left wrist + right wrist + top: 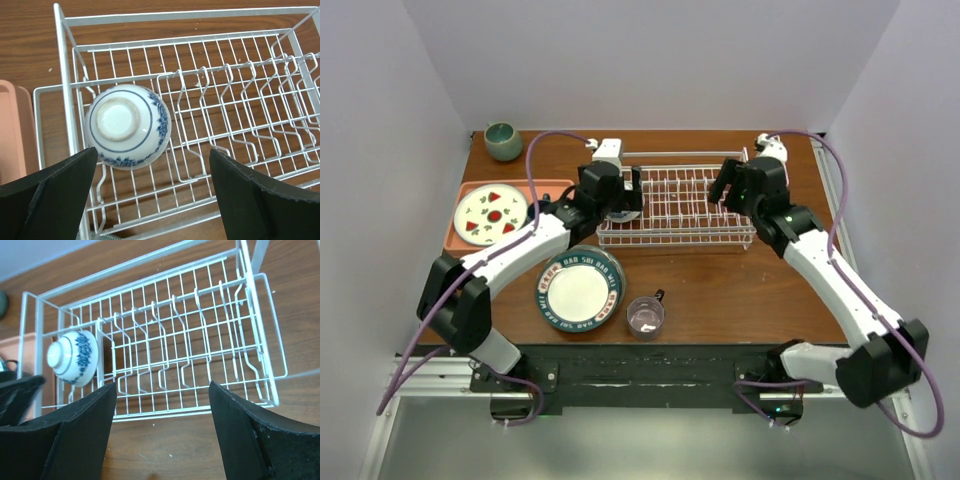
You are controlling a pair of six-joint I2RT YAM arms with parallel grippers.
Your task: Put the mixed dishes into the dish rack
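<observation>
Obs. Left claw [152, 155]: jaws spread wide, nothing between them. It hangs directly over the small blue-and-white patterned bowl [127, 125]. The bowl sits mouth down, foot ring up, in the end bay of the dish rack [690, 205], just below and slightly ahead of the pads. No contact visible, so I judge it loaded.

Right claw [162, 387]: also open and empty, hovering over the opposite end of the rack, with rows of bare prongs beneath it. From there the bowl lies far off to its left.

Left to load, as far as can be seen: the large white plate with lettered teal rim [580, 288] and the clear pinkish glass mug [645, 316]. Both are on the worktop [740, 290], behind the left claw towards the arm bases. The plain teal and yellow plates are not seen.

Handling notes (judgement):
- Bowl: glazed ceramic, rigid, light, slick, and will chip against wire. If it needs reseating, pinch across the wall below the foot ring, not the ring itself.
- Lettered plate: the heaviest item, stiff and glossy, lying flat. Only the rim offers purchase. One pad over and one under the edge will need a tilt or a slide first. A shallow bite is likely to let it swing.
- Mug: thin glass, light, fragile. Pinch the wall at the lip, one pad inside. The small handle is a poor hold.
</observation>
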